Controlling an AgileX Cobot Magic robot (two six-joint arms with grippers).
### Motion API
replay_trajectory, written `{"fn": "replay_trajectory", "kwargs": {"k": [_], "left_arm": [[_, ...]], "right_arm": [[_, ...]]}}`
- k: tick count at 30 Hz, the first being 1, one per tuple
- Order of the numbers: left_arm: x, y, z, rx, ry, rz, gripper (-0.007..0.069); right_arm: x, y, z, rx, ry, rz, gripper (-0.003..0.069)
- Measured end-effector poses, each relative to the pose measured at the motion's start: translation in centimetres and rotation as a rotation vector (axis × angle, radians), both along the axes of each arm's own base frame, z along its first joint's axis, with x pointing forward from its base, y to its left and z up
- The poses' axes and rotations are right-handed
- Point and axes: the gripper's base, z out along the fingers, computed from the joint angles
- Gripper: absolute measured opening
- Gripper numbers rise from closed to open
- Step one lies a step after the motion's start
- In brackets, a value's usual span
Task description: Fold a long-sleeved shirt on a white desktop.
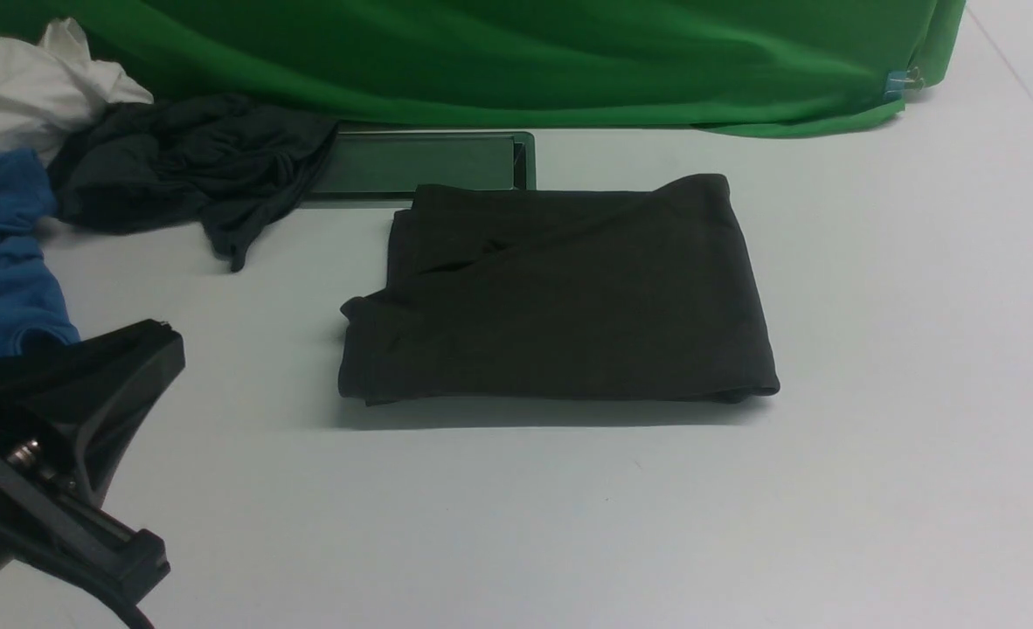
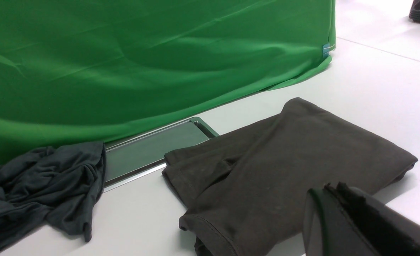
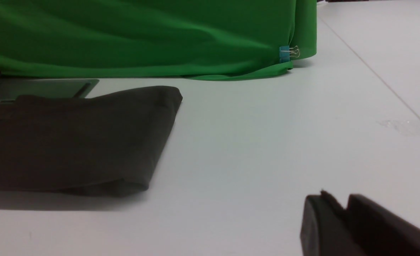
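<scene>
The long-sleeved shirt is laid folded mid-desk on the white desktop, print hidden. Left gripper is held together, empty, near-left (presumably parked); right gripper is barely parted, holding nothing.

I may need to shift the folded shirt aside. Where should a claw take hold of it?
Probably the left edge of the long-sleeved shirt, coming from the robot's left: its layered loose ends lie stacked and open there. The right edge is a rounded, closed fold, harder to pinch off the white desktop.
</scene>
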Motion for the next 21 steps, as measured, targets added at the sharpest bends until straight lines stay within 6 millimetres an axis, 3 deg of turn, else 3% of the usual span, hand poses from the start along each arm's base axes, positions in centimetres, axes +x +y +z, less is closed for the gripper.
{"fn": "replay_trajectory", "kwargs": {"k": [12, 21], "left_arm": [[0.1, 0.5, -0.1, 0.027, -0.107, 0.041, 0.0017], [-3.4, 4.0, -5.7, -0.104, -0.222, 0.366, 0.0017]], "right_arm": [[0.0, 0.0, 0.0, 0.0, -0.001, 0.0, 0.0126], [0.0, 0.0, 0.0, 0.0, -0.001, 0.0, 0.0148]]}}
